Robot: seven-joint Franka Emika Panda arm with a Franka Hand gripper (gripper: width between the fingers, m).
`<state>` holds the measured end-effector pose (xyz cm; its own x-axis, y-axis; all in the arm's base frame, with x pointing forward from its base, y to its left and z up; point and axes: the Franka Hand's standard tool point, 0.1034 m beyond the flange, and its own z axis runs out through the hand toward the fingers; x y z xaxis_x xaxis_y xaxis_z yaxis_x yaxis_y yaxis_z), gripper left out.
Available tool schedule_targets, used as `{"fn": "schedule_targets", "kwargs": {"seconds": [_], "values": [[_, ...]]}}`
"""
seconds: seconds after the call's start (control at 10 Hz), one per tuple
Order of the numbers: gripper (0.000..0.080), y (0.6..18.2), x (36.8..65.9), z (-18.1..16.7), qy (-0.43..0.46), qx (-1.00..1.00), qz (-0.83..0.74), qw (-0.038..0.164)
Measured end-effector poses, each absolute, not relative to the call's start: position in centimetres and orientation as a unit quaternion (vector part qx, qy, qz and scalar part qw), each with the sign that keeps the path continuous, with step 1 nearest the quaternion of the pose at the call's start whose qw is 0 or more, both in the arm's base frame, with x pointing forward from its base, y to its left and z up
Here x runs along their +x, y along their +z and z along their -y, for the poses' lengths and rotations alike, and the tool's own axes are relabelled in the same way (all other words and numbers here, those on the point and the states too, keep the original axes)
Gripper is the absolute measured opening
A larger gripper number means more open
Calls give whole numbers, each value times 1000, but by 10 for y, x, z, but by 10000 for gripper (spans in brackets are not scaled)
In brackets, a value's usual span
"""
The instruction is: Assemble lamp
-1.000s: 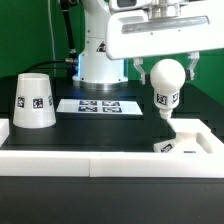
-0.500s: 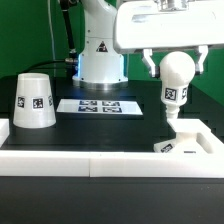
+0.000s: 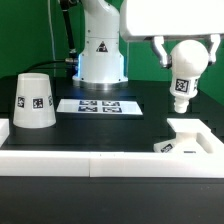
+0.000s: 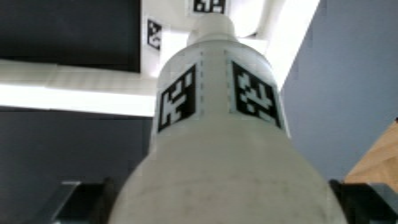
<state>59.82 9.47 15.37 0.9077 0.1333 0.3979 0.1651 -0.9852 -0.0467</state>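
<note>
My gripper [image 3: 186, 52] is shut on the round ball bulb [image 3: 185, 68], a white part with a tagged stem that points down, and holds it high above the table at the exterior view's right. In the wrist view the bulb [image 4: 217, 130] fills the frame between the dark fingers [image 4: 84, 203]. The flat base block [image 3: 184, 135] lies below it inside the white frame's right corner, apart from the bulb. The cup-like tapered shade [image 3: 35, 100] stands mouth-down at the exterior view's left.
The marker board [image 3: 97, 105] lies on the black table in front of the robot's white pedestal [image 3: 100, 55]. A white raised frame [image 3: 90, 160] runs along the table's front and up both sides.
The gripper has lifted the bulb up and toward the exterior view's right, over the base block. The shade and base block have not moved.
</note>
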Motion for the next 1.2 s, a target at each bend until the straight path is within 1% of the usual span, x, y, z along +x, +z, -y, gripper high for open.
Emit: {"fn": "schedule_targets", "kwargs": {"seconds": [0.1, 0.5, 0.6, 0.8, 1.0, 1.2], "values": [[579, 154, 603, -94, -201, -976, 77, 40], [579, 151, 601, -95, -199, -976, 79, 40], [579, 151, 607, -93, -211, -971, 106, 32], [579, 147, 614, -94, -213, -971, 108, 32], [579, 141, 614, -95, -213, -971, 108, 32], [579, 139, 613, -98, -213, -970, 109, 33]]}}
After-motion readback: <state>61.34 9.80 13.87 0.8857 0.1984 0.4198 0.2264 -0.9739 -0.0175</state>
